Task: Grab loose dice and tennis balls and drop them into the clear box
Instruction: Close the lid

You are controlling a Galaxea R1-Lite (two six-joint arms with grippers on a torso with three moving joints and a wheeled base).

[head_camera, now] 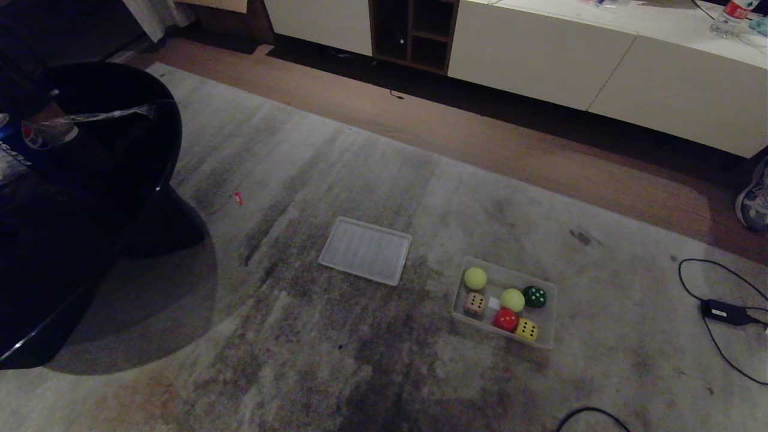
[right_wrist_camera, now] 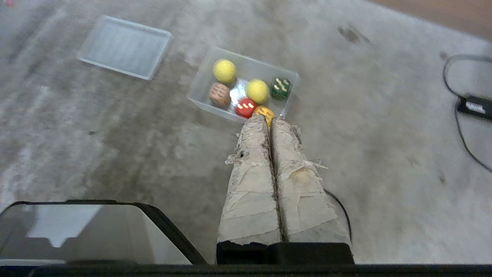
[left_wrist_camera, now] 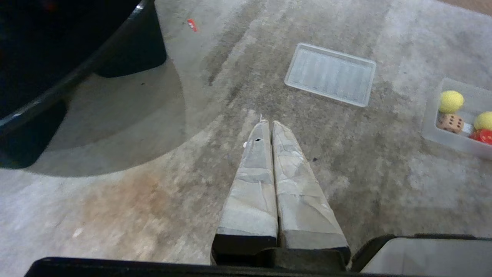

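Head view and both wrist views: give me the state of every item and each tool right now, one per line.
clear box: open, upright on rug, holding all six pieces
tennis balls: both inside box
dice: all four inside box
lid: off, flat on rug beside box
left tool: shut, empty, above rug
right tool: shut, empty, above rug near box

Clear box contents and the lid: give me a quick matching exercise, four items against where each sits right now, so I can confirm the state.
Items:
1. yellow die
2. dark green die
3. beige-pink die
4. ribbed lid

Places:
A. flat on the rug, left of the clear box
B. in the box, beside the red die, near-right corner
C. in the box, far-right end
D. in the box, left end, just nearer than a tennis ball

Pairs: 1-B, 2-C, 3-D, 4-A
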